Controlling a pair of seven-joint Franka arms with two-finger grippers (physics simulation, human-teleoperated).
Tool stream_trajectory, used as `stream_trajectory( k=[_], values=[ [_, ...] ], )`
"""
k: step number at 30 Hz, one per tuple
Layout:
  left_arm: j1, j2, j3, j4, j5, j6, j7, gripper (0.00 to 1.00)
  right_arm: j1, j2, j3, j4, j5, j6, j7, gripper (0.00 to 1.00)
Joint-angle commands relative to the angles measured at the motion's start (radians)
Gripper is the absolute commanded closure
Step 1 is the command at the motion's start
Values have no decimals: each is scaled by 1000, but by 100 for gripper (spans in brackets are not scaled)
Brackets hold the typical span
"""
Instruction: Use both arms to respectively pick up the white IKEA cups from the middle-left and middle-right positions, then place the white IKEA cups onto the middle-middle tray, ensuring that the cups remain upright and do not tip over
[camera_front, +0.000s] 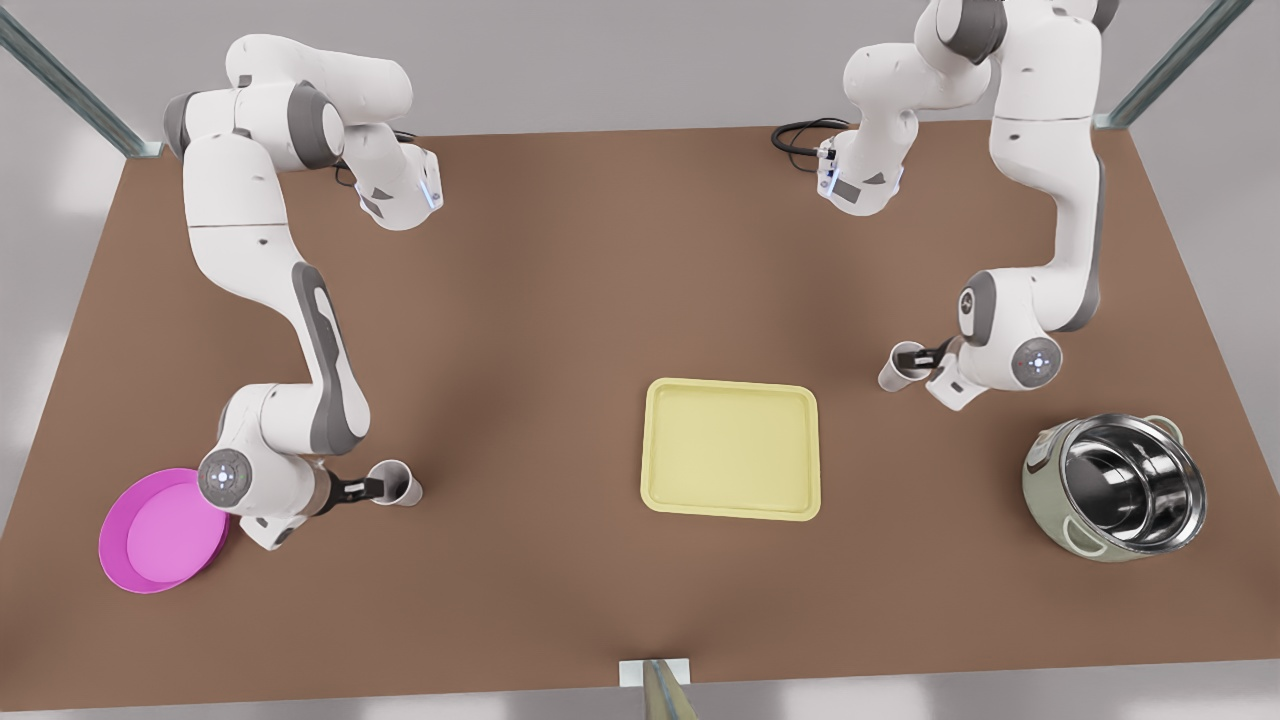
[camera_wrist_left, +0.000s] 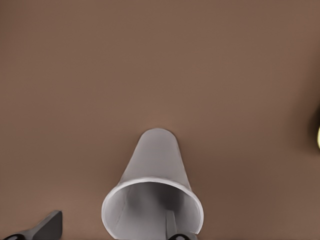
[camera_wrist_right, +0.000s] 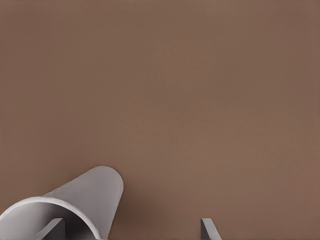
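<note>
We see the left claw (camera_wrist_left: 107, 229) apart, straddling the left cup (camera_wrist_left: 152, 200) wall, near the magenta plate; the right claw (camera_wrist_right: 131, 229) likewise apart, straddling the right cup (camera_wrist_right: 85, 200), between the tray and the pot.

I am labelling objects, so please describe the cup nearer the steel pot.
Find the steel-lined pot at the front view's right. Up and left of it, beside an arm's black tool, stands a small white cup; the other cup sits near the magenta plate.
</note>
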Motion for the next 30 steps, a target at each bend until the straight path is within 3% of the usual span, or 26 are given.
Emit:
stream_trajectory(
  k=[1,3,4,5,8,10,13,14,15,18,19,21,22,26,30],
  values=[
    [4,9,0,-7,-1,73,18,0,0,-1,0,-12,3,72,-17,0],
    [5,12,0,-7,-1,89,18,0,3,2,0,-12,1,79,-17,0],
    [7,12,0,-5,-51,90,18,21,3,7,0,-14,1,80,-17,0],
    [10,12,0,-5,-93,90,18,32,3,21,0,-14,1,82,-19,0],
    [12,23,-1,-7,-162,115,20,43,4,28,0,-14,1,86,-19,0],
    [12,32,-5,-7,-176,130,20,44,4,33,0,-41,0,108,-19,0],
    [10,34,-6,-2,-171,130,43,53,12,41,0,-41,0,114,-20,0],
    [10,32,-8,-1,-166,129,43,60,15,41,0,-41,0,118,-20,0],
    [10,29,-15,1,-165,127,44,74,15,41,0,-41,-2,120,-23,0],
    [1,12,-40,15,-165,122,43,79,37,42,-2,-32,-2,122,-22,26],
    [1,9,-46,35,-173,122,23,79,38,41,0,-32,-5,120,-23,42],
    [-39,33,-57,153,-182,119,-67,79,53,41,-2,-26,-12,120,-31,67],
    [-56,50,-86,232,-176,119,-109,79,58,41,-2,-24,-14,120,-31,74],
    [-188,147,-89,418,-153,119,-322,79,58,38,-2,-5,-14,114,-36,78],
    [-286,241,-92,470,-96,203,-504,79,80,38,-2,58,-14,105,-36,79]
  ],
)
